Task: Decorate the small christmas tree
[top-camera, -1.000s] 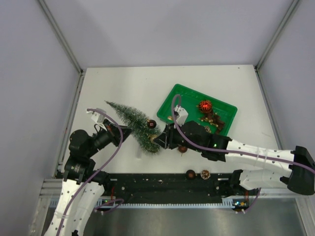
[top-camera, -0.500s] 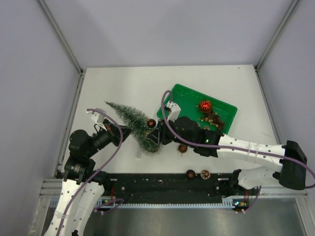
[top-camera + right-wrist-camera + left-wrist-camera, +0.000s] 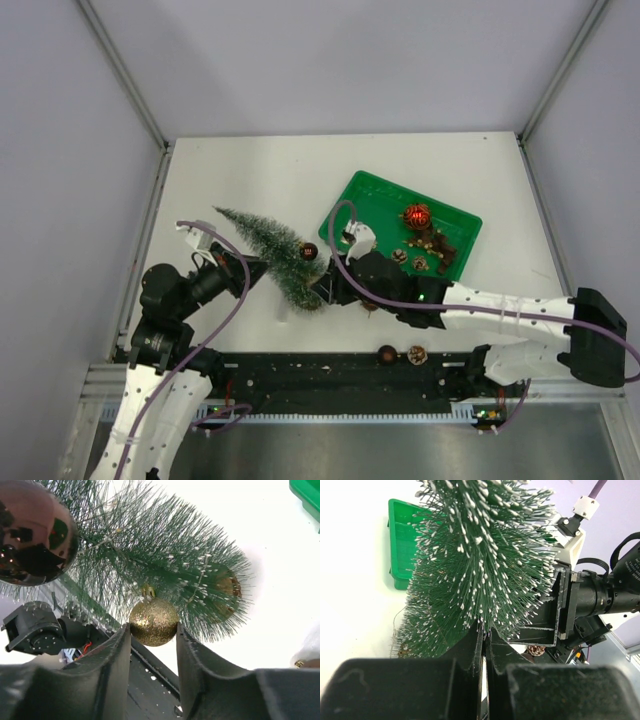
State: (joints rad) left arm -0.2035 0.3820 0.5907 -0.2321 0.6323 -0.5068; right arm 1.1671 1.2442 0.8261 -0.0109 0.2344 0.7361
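Observation:
The small christmas tree (image 3: 268,245) lies tilted, its tip to the far left and its wide end near the table's middle. My left gripper (image 3: 256,266) is shut on its lower bristles, and in the left wrist view the tree (image 3: 480,555) fans out above that gripper (image 3: 485,629). My right gripper (image 3: 320,286) is opening around a gold glitter ball (image 3: 153,621) at the tree's wide end (image 3: 165,565). A shiny dark ball (image 3: 308,251) sits on the tree and fills the upper left of the right wrist view (image 3: 35,530).
A green tray (image 3: 370,200) at the right holds a red ball (image 3: 417,215) and pinecones (image 3: 420,260). A small dark ornament (image 3: 370,303) lies under the right arm. Another dark ball (image 3: 386,353) and a pinecone (image 3: 417,353) rest by the near rail.
My right wrist swung left toward the tree, then settled slightly back and rolled, with the gold ball at the wide end. The left arm and tree stayed put.

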